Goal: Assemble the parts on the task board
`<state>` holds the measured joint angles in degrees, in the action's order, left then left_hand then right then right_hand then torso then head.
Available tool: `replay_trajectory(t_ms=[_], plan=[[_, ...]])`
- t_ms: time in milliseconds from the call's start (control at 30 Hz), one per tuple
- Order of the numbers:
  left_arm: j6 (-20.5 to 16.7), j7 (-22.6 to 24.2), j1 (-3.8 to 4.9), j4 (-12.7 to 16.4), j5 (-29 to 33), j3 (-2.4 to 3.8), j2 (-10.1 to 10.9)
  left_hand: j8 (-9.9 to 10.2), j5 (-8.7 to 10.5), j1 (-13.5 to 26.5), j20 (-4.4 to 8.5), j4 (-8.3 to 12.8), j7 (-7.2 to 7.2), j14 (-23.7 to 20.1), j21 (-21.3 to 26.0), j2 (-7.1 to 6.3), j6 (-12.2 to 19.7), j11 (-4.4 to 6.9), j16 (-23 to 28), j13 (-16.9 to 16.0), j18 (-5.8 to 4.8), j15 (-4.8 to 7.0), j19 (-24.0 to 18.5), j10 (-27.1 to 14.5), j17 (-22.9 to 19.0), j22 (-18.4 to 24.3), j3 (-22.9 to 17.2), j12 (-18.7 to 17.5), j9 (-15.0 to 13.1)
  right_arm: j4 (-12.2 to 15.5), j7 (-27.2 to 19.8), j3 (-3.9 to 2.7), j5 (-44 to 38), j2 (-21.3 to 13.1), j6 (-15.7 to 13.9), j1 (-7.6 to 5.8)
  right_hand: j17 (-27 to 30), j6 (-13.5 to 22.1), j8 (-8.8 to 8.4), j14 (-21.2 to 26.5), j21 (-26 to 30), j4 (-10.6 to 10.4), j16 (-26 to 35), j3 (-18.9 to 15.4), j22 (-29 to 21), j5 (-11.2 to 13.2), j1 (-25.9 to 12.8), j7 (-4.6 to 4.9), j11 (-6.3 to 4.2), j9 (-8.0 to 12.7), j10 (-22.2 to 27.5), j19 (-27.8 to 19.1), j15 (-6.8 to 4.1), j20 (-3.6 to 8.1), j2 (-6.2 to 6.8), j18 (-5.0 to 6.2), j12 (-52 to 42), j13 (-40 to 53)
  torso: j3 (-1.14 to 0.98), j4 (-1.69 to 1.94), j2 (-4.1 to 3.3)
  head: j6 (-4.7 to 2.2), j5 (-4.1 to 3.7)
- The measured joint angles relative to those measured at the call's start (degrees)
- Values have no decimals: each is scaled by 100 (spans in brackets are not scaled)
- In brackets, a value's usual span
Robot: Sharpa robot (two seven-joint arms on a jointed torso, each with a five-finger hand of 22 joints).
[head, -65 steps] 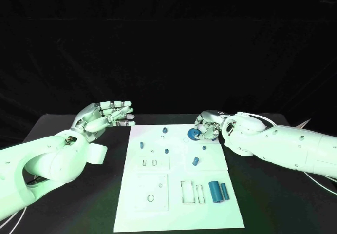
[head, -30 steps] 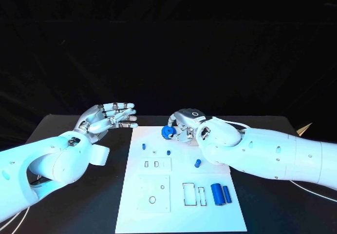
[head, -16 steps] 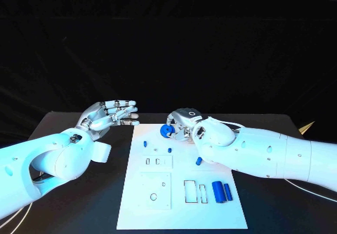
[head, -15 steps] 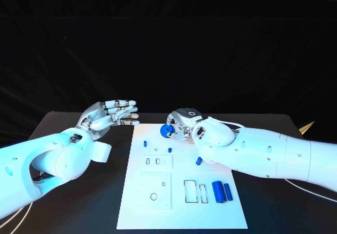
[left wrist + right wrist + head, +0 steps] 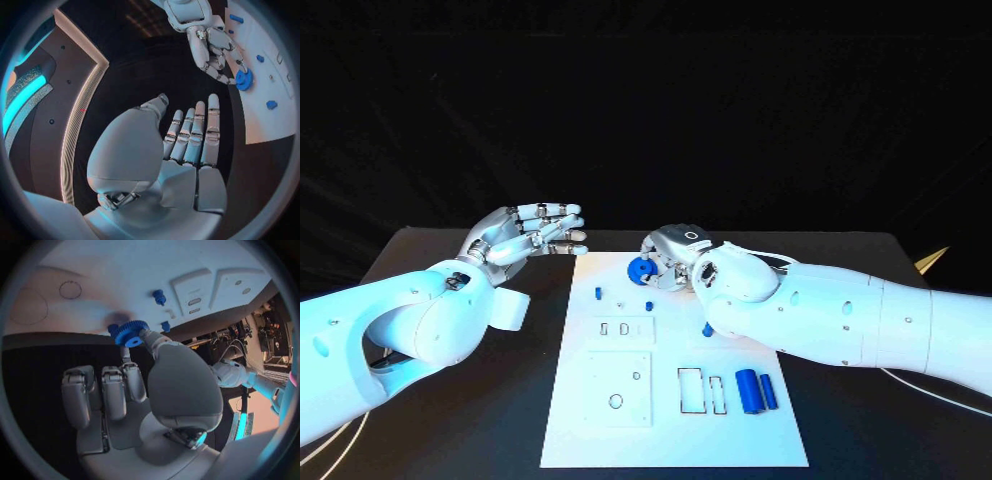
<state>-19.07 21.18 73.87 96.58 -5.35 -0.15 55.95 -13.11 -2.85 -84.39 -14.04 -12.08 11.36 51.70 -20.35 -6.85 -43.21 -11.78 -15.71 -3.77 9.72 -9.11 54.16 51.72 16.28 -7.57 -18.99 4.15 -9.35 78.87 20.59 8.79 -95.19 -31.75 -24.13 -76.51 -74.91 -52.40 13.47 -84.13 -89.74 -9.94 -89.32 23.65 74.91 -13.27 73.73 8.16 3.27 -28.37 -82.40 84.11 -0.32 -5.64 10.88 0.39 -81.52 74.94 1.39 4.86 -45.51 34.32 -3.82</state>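
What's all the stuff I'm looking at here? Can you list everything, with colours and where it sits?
Table: one, black, under everything.
Task board: one, white, in the middle of the table.
Gear: one, blue, pinched over the board's far end.
Cylinders: two, blue, lying side by side near the board's right edge.
Small pegs: several, blue, on the board's far half.
Left hand: silver, raised beside the board, holding nothing.
Right hand: silver, holding the gear.

Two bulky white arms, rounded glossy shells (small dark screws); silver jointed left hand (image 5: 528,233), right hand (image 5: 672,262)
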Motion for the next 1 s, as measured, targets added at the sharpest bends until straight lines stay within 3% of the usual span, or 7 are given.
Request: replay_trajectory(t_ms=[1000], plan=[[8,-14,0,-9,0,0,-11,0,0,0,0,0,0,-42,0,0,0,0,0,0,1,0,0,0,29,-4,0,0,0,-186,45,22,4,168,122,62,-5,-2,4,0,0,-2,0,33,2,-16,-20,-3,0,3,0,0,0,0,21,0,0,-2,3,-1,1,26,14]])
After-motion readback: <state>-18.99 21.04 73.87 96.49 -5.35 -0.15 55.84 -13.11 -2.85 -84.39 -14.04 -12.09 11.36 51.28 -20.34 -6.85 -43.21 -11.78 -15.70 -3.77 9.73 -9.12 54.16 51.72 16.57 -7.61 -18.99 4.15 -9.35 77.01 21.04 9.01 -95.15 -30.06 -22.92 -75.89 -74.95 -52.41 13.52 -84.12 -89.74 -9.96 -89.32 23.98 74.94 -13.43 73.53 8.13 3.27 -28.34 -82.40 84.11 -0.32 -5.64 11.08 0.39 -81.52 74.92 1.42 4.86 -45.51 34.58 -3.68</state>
